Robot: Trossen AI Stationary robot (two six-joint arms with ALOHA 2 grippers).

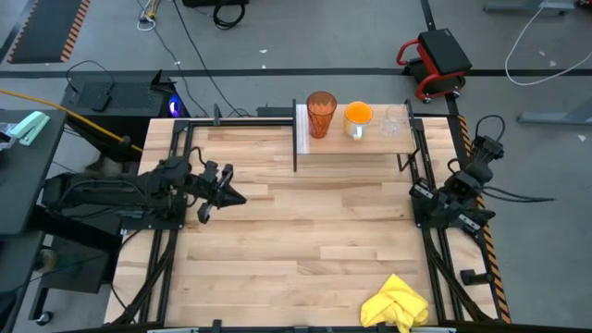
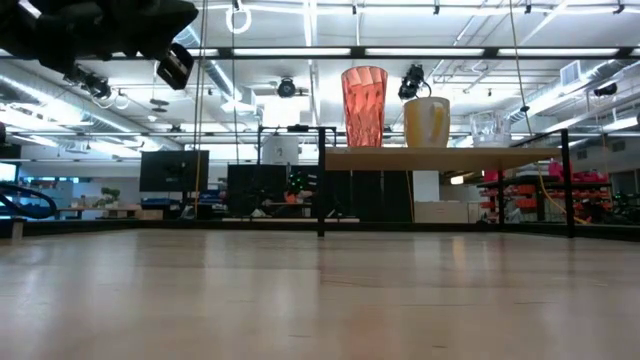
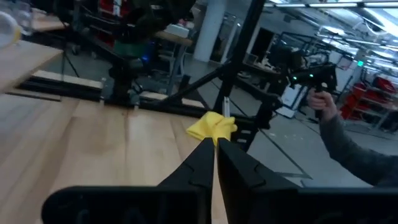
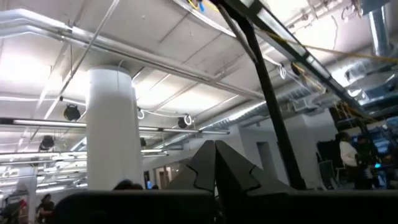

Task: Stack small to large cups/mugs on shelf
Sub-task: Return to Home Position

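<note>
Three cups stand in a row on the shelf (image 1: 370, 139), each on its own base and apart from the others. They are the tall dark-orange tumbler (image 1: 320, 114) (image 2: 364, 105), the orange cup (image 1: 357, 117) (image 2: 427, 122) and the small clear glass (image 1: 395, 120) (image 2: 490, 128). My left gripper (image 1: 231, 191) (image 3: 215, 155) is shut and empty, raised over the table's left part, well short of the shelf. My right gripper (image 4: 216, 158) is shut and empty and points up at the ceiling; its arm is folded at the table's right edge.
A crumpled yellow cloth (image 1: 396, 303) (image 3: 212, 126) lies near the table's near right corner. The shelf stands on black legs (image 2: 321, 190) at the far edge. A person's arm (image 3: 348, 140) shows beyond the table in the left wrist view. Bare wood spreads across the table's middle.
</note>
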